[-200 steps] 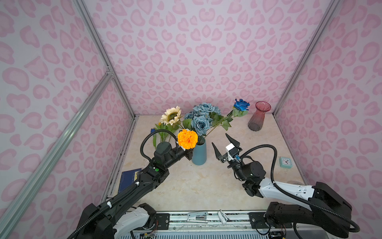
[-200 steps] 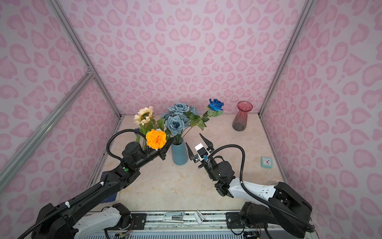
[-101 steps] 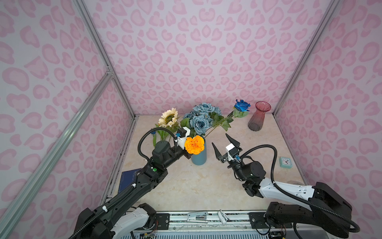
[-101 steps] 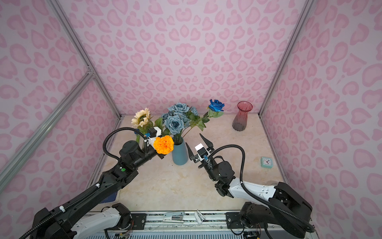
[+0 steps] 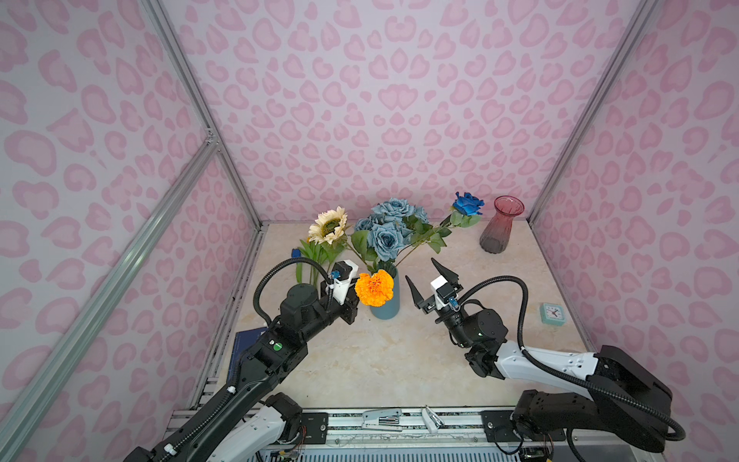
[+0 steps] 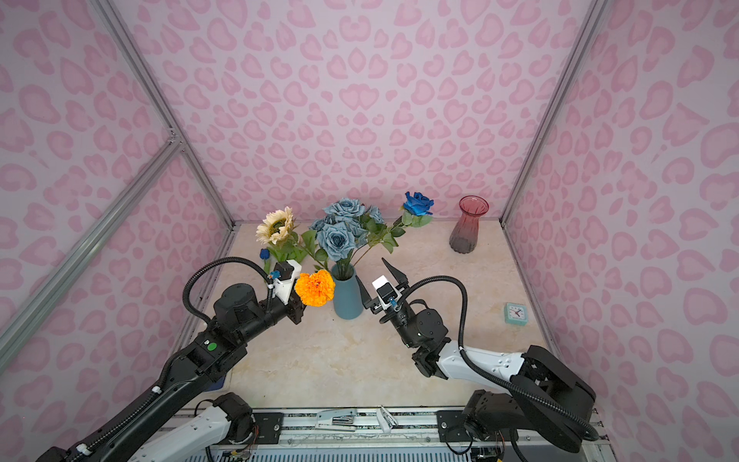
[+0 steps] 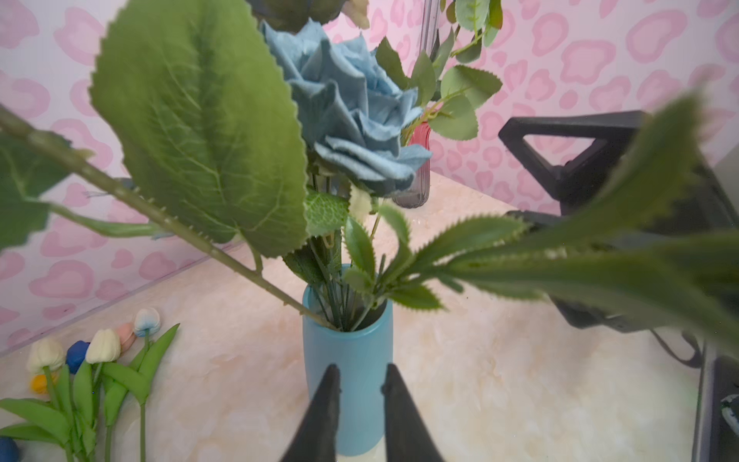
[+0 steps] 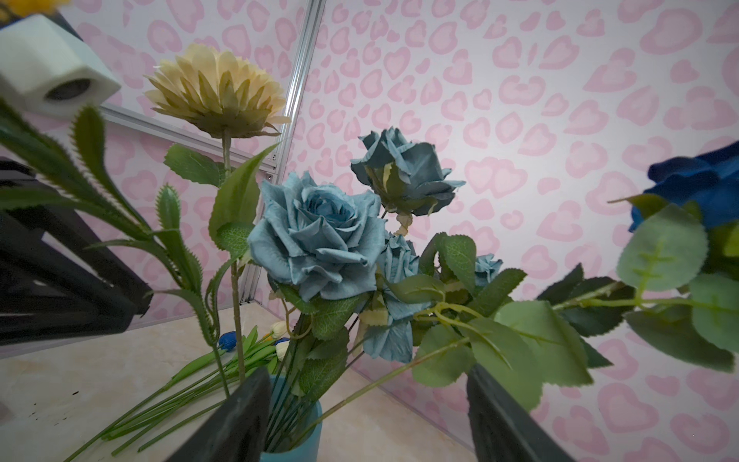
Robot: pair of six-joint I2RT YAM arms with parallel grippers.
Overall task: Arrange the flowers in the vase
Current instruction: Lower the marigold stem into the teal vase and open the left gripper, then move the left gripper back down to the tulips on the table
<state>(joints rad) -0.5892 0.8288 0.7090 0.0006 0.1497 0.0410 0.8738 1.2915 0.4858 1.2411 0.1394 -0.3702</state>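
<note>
A robot test booth in a lab, not a home: aluminium framing holds pink heart-print panels on three sides (a staged backdrop), two arms bolt to a metal rail, and the marble-look tabletop carries only props.
</note>
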